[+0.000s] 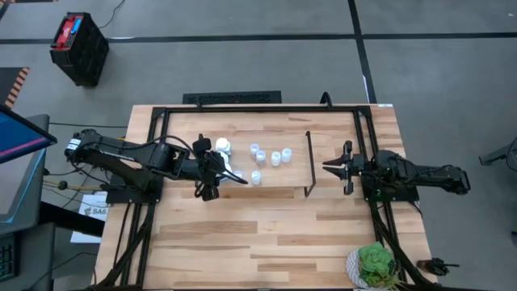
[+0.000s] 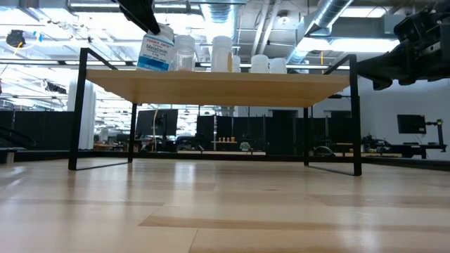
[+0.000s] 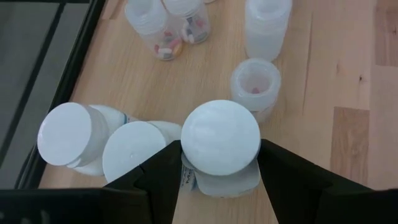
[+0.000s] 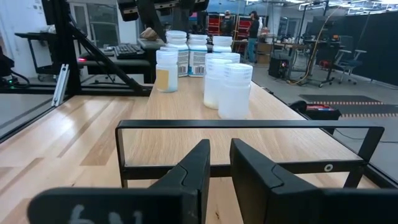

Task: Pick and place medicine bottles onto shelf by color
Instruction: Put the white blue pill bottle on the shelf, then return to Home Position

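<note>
The shelf (image 2: 225,81) is a light-wood board on black legs in the middle of the table. Several small translucent bottles (image 1: 275,158) and two white ones (image 3: 68,134) (image 3: 134,149) stand on it. My left gripper (image 3: 217,149) is over the shelf's left end and is shut on a third white bottle (image 3: 221,134), which has a blue-and-white label (image 2: 156,50). My right gripper (image 4: 221,155) hovers just off the shelf's right end (image 1: 309,162). It is slightly open, empty and pointing at the bottles. My left gripper pinches the white bottle's body just under its cap (image 3: 189,174) between its two fingers, one on each side. The fingers come from above, slanting down from the table's left. The bottle is a little tilted, cap up, its base at the shelf top; whether it touches I cannot tell.
A green potted plant (image 1: 376,263) stands at the table's near right corner. The shelf's black end frame (image 4: 249,124) stands between my right gripper and the bottles. A black and red crate (image 1: 79,47) sits on the floor beyond the table.
</note>
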You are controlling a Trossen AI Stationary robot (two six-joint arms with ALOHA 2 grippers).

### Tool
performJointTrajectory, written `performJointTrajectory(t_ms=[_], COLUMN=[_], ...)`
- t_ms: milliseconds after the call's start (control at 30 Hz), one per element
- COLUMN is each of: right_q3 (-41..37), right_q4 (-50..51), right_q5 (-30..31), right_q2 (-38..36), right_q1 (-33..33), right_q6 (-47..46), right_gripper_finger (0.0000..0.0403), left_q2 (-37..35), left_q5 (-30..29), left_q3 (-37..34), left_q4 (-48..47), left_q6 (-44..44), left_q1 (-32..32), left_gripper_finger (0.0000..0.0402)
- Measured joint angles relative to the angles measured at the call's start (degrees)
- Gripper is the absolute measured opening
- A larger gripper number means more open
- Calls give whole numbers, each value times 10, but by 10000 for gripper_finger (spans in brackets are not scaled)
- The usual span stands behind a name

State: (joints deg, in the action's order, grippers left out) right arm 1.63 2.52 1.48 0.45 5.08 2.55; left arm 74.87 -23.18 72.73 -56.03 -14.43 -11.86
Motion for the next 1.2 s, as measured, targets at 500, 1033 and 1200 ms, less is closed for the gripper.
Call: performJointTrajectory(t_ms=[500,1033,1200], right_q3=[0,0,0], right_q4=[0,0,0], right_q5=[0,0,0], right_q2=[0,0,0], right_q1=[0,0,0], right_q6=[0,-1,-1], right_gripper_finger=[86,86,86], left_q2=[0,0,0], left_q5=[0,-18,-33], left_q3=[0,0,0], left_q4=[1,10,35], left_q6=[-26,-4,-3], left_q1=[0,-2,-3], left_gripper_finger=[206,268,268])
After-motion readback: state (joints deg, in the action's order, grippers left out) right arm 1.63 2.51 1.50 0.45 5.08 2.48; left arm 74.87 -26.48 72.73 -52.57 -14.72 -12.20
